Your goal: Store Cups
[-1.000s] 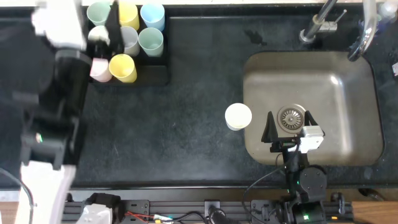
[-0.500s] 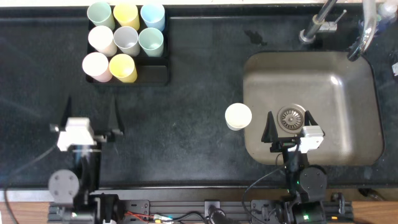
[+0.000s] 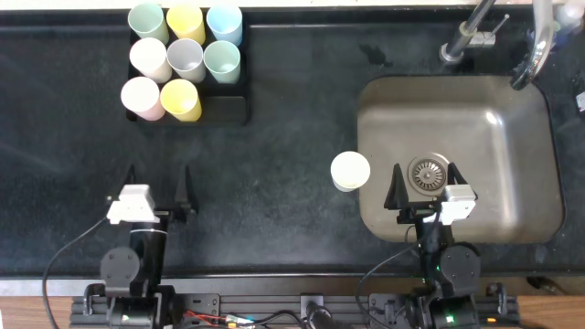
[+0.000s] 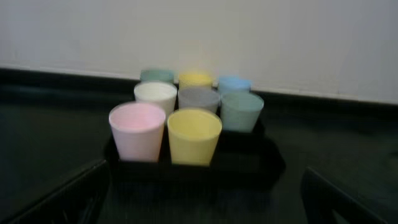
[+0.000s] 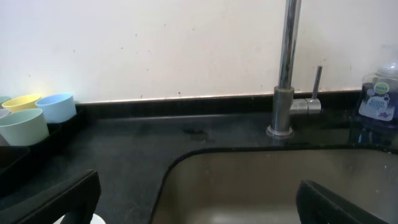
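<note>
Both grippers have their fingers spread wide and hold nothing. My left gripper (image 3: 158, 175) is held well above the black worktop (image 3: 274, 201), close to my own base. It faces the cup tray (image 3: 230, 110), which stands well apart from it at the far left of the worktop. My right gripper (image 3: 425, 178) is at the near left part of the steel sink (image 3: 512, 119), close to the round drain (image 3: 430, 172).

I count nine cups. Eight stand upright, mouths up, packed side by side in the tray:
- **Nearest row:** a pink cup (image 4: 138, 130) and a yellow cup (image 4: 194, 134).
- **Middle row:** a white cup (image 4: 155, 93), a grey cup (image 4: 199, 98) and a green cup (image 4: 241, 111).
- **Back row, by the pale wall (image 5: 186, 50):** a second green cup (image 4: 156, 74), a second yellow cup (image 4: 195, 78) and a blue cup (image 4: 234, 83).

The ninth is a loose white cup (image 3: 350, 170). It stands upright on the worktop just beside the sink's left rim, between my two grippers and near the right one's left finger.

A chrome tap (image 5: 285, 62) rises behind the sink, with one soap bottle (image 5: 379, 93) beside it.
</note>
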You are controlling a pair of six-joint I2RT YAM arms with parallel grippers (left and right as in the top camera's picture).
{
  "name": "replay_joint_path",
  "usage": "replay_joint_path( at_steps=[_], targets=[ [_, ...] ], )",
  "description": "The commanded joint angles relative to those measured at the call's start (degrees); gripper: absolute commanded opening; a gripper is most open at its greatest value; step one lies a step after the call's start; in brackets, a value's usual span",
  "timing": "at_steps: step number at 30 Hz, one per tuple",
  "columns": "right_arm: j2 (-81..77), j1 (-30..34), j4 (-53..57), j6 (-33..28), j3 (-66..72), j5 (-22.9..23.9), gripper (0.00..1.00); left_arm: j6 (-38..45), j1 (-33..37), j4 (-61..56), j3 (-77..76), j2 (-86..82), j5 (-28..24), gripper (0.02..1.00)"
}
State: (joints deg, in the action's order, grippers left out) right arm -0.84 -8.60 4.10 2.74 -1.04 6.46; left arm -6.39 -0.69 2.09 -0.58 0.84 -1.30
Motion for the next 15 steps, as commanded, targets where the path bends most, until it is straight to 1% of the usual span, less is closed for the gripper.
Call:
replay_joint_path(
  at_steps=[1,3,15],
  targets=[
    [0.6,0.4,-0.3,-0.4,0.8,0.6,0.996,-1.2,-0.2,2.8,0.1,-0.7,0.3,1.0],
    [0.6,0.4,-0.3,-0.4,0.8,0.6,0.998,-1.2,-0.2,2.8,0.1,-0.7,1.0,1.0],
    [0.6,0.4,-0.3,-0.4,0.8,0.6,0.998,-1.2,-0.2,2.8,0.1,-0.7,1.0,1.0]
  ],
)
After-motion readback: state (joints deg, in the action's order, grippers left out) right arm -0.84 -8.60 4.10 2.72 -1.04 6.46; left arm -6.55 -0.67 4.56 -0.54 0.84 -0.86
